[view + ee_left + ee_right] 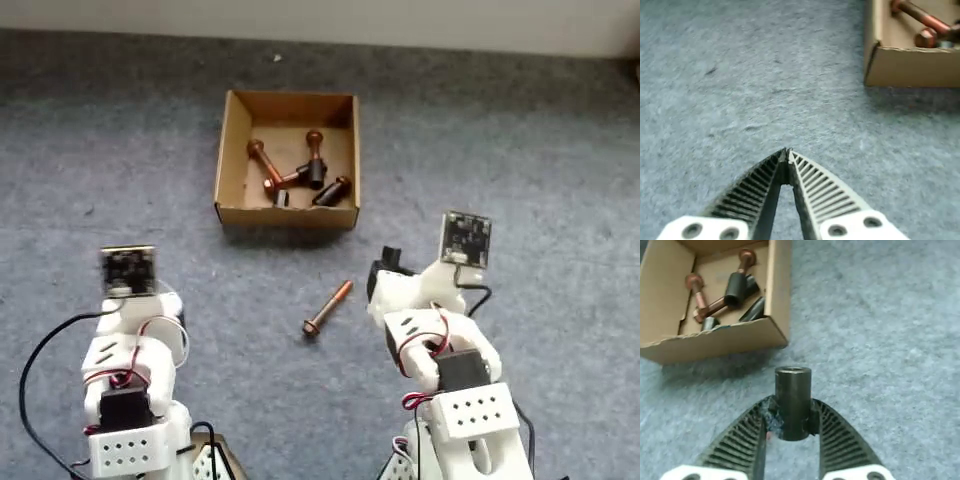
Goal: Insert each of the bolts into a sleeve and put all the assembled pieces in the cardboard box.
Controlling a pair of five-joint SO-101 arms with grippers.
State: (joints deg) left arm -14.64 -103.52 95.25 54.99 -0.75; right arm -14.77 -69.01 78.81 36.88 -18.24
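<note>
Though mottled, carpet point(520, 130) from box point(285, 215) to wall point(400, 15).

No text, label, number or sign can be read anywhere, not even on the cardboard box point(285, 216).

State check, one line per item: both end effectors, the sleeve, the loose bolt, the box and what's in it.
left end effector: shut, empty.
right end effector: shut on sleeve.
sleeve: gripped, no bolt in it.
loose bolt: lying on the carpet between the arms, no sleeve on it.
cardboard box: open on top, not empty.
assembled pieces: lying inside the box.
</note>
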